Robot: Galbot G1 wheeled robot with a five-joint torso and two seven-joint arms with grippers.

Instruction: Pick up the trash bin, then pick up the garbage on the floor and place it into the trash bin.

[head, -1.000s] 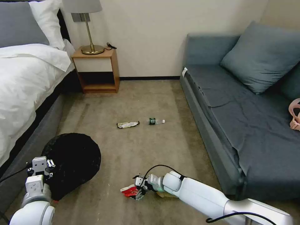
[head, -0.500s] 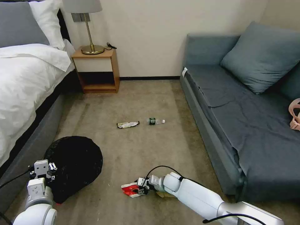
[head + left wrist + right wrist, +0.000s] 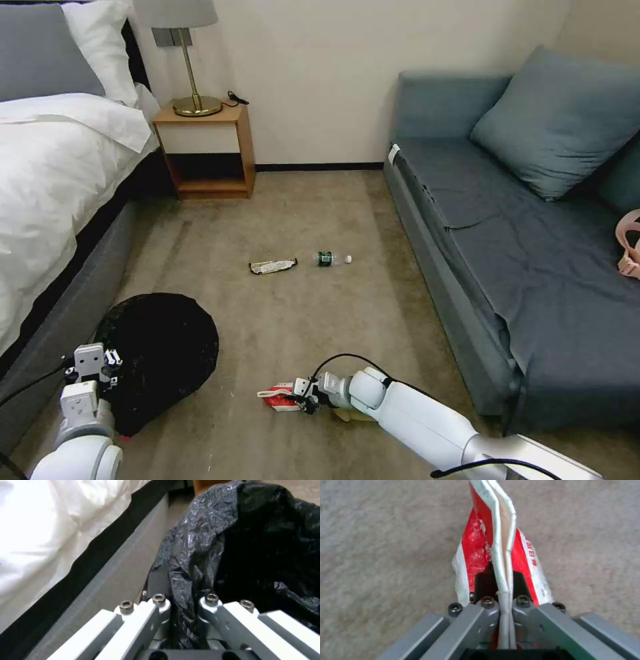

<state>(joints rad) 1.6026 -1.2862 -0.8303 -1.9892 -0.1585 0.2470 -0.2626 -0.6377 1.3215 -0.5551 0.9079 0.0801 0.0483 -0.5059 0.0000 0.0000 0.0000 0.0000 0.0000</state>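
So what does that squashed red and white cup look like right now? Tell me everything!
The paper cup is squashed flat, red with white edges and tiny red print on the white. Its two pale rim layers are pressed together, and the right gripper is shut on them. It sits low over the beige carpet in front of the robot, between the black-bagged trash bin and the grey sofa. It looks crinkled and torn.
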